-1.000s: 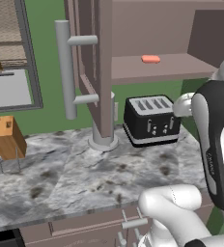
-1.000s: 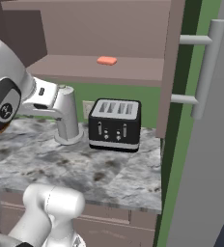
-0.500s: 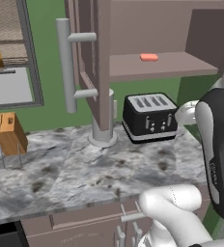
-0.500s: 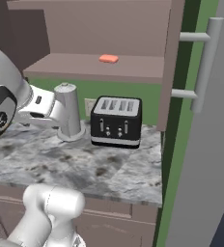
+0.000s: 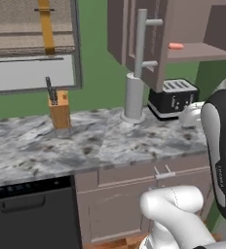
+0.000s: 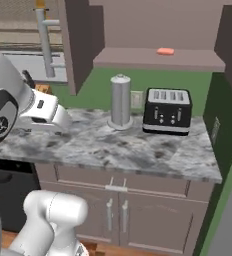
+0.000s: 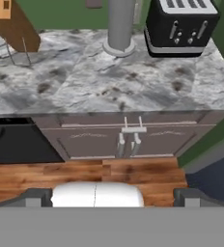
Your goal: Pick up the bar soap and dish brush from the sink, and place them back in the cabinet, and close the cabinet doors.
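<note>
While our fingers (image 7: 186, 197) stand spread wide with nothing between them, we look down over the marbled counter (image 7: 109, 82) toward the toaster (image 7: 179, 24) and grey canister (image 7: 119, 24). Above, the bar soap (image 6: 165, 51) already lies on the cabinet (image 6: 158, 57) shelf, its doors (image 5: 134, 39) open, presumably awaiting the brush.
</note>
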Motion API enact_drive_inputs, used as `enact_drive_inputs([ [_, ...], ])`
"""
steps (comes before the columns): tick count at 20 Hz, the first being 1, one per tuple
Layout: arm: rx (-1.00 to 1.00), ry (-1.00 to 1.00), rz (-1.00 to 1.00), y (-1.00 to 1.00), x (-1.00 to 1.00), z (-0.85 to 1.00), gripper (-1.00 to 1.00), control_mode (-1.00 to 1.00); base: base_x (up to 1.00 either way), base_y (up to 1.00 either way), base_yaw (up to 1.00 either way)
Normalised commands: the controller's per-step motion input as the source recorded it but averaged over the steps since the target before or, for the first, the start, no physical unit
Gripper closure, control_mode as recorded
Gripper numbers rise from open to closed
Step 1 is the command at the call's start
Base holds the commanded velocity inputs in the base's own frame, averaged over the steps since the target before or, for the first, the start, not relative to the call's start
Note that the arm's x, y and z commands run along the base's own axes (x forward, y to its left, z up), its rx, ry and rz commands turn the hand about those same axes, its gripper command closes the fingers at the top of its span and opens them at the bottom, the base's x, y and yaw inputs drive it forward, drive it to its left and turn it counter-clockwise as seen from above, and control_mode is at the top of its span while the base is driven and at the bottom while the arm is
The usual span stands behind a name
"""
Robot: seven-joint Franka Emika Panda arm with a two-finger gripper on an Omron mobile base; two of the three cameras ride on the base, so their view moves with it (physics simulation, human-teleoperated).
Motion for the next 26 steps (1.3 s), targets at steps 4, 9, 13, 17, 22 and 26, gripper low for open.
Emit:
enact_drive_inputs([
  [4, 0.00, 0.00, 0.00, 0.00, 0.00, 0.00, -1.00, 1.00, -0.27, 1.00, 0.00],
  [9, 0.00, 0.00, 0.00, 0.00, 0.00, 0.00, -1.00, 1.00, 0.00, 1.00, 0.00],
  [13, 0.00, 0.00, 0.00, 0.00, 0.00, 0.00, -1.00, 1.00, 0.00, 1.00, 0.00],
  [17, 0.00, 0.00, 0.00, 0.00, 0.00, 0.00, -1.00, 1.00, 0.00, 1.00, 0.00],
  [22, 0.00, 0.00, 0.00, 0.00, 0.00, 0.00, -1.00, 1.00, 0.00, 1.00, 0.00],
  [26, 0.00, 0.00, 0.00, 0.00, 0.00, 0.00, -1.00, 1.00, 0.00, 1.00, 0.00],
])
